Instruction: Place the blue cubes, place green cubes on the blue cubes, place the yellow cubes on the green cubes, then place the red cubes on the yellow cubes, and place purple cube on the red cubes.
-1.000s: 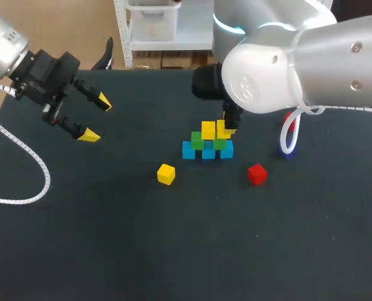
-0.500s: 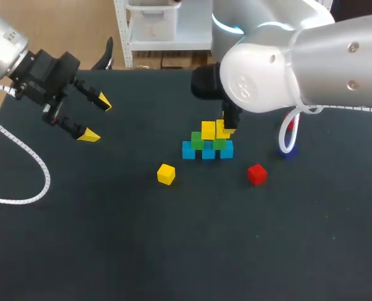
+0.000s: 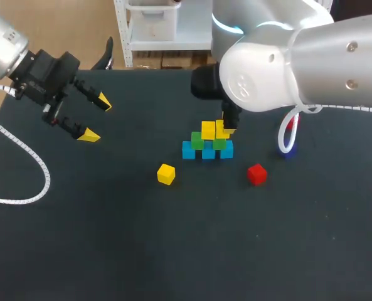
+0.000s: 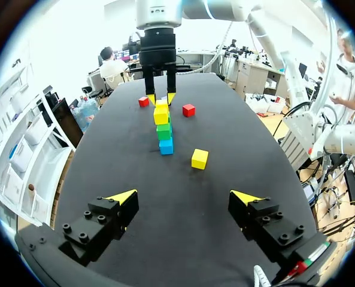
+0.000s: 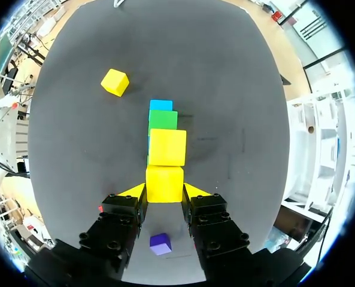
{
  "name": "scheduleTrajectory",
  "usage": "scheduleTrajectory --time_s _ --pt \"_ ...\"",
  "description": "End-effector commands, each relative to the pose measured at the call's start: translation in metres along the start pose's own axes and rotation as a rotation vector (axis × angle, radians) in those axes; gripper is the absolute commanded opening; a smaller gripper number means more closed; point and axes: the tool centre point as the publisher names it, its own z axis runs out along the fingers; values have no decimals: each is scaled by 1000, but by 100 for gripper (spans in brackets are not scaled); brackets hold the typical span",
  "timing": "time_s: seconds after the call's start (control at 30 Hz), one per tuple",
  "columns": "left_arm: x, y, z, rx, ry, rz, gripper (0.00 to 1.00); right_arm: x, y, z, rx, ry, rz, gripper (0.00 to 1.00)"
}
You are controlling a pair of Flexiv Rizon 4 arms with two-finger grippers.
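**Right gripper pinched a yellow cube at the stack's top tier**

The right gripper (image 5: pixel 164 191) had its fingers pressed against two opposite sides of a yellow cube (image 5: pixel 164 183). That cube was just beside a second yellow cube (image 5: pixel 167 146), and both were above the green cubes (image 3: pixel 198 142). Below those, a row of blue cubes (image 3: pixel 208 153) lay on the black table (image 3: pixel 110 238). A purple cube (image 5: pixel 160 244) lay under the gripper's body (in the head view a white cable (image 3: pixel 288 139) hid most of it). A loose yellow cube (image 3: pixel 166 174) and a red cube (image 3: pixel 256 174) lay near the stack without touching it. The left gripper (image 3: pixel 96 118) hung well apart over the table's far left, fingers spread wide.
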Motion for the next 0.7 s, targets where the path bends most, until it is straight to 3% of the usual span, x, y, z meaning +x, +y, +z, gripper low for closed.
scheduleTrajectory --time_s 0.03,0.7 --pt "1 0 0 0 -3 4 100 0 -1 0 -5 -1 -1 0" --pt "1 0 0 0 -3 4 100 -1 -1 1 -10 -7 -1 0"
